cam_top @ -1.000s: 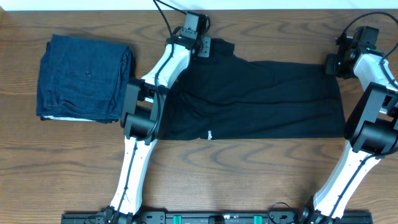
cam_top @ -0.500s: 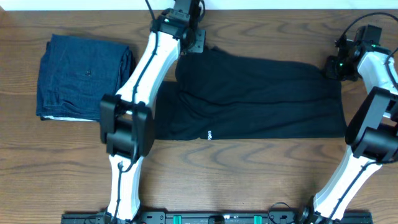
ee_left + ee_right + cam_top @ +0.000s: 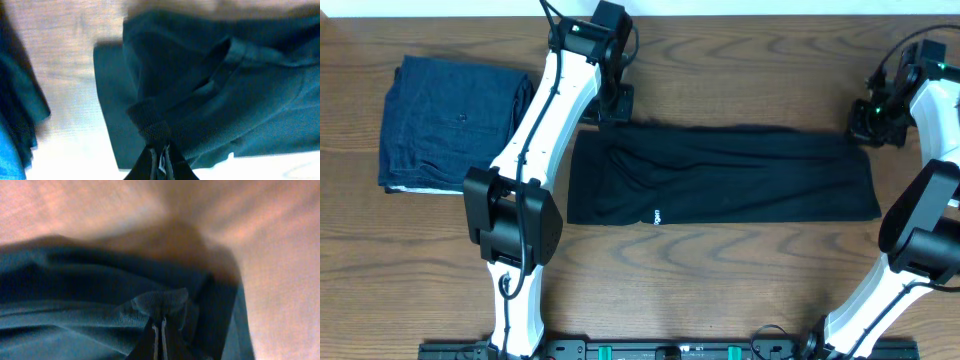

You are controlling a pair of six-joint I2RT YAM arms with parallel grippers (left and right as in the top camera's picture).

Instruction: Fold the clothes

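Here the T-shirt (image 3: 740,185) stretches between left pincer (image 3: 161,151) and right pincer (image 3: 159,324), both clamped

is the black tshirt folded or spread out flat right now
Folded, at least partly: the black T-shirt lies as a long narrow band, no sleeves sticking out.

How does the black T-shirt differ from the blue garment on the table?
The black T-shirt lies spread as a long, wide band mid-table; the blue garment is a compact folded stack at the left. The left claw and right claw each pinch the T-shirt's far edge; no claw touches the blue garment. Both lie on the wooden table.
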